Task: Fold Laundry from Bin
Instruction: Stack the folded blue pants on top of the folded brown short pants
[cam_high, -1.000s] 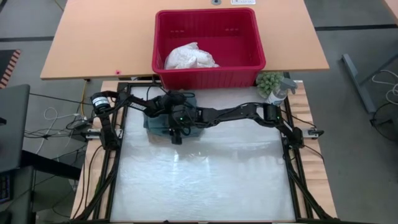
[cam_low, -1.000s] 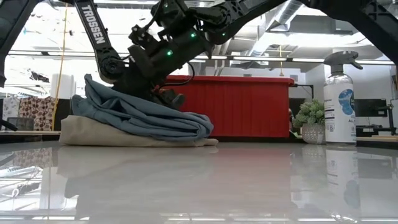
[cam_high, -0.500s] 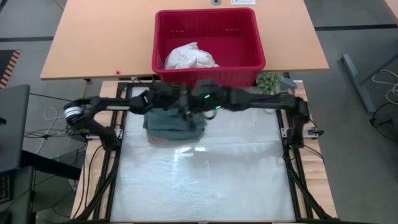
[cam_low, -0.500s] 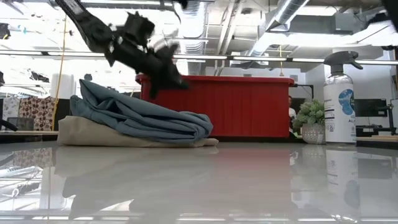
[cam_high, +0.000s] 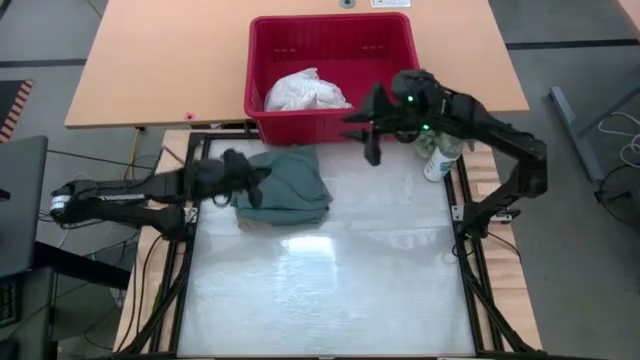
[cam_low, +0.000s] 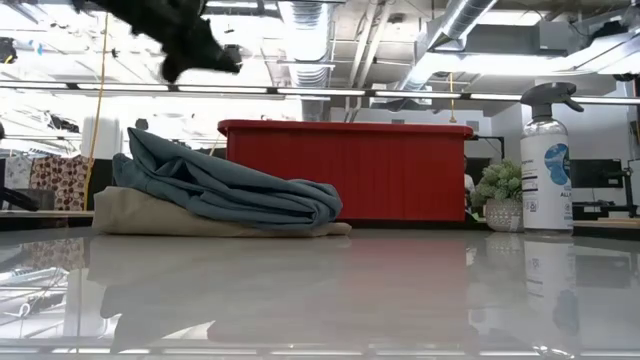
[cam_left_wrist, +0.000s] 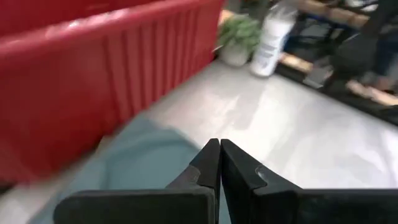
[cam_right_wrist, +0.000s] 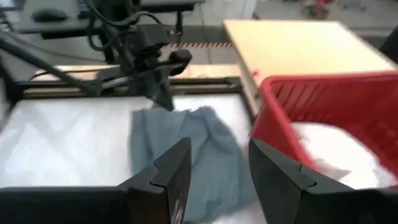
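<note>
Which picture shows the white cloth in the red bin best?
The high view: it looks straight down into the bin, so the whole crumpled white garment shows. The right wrist view catches only part of it. In the low view the bin's wall hides it; the left wrist view shows none.

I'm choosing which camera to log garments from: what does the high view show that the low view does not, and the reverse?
Only the high view shows the white garment lying inside the red bin, and the open right end effector beside the bin. Only the low view clearly shows the beige garment under the teal garment. Both show the bin, the teal garment, the spray bottle and the small plant.
</note>
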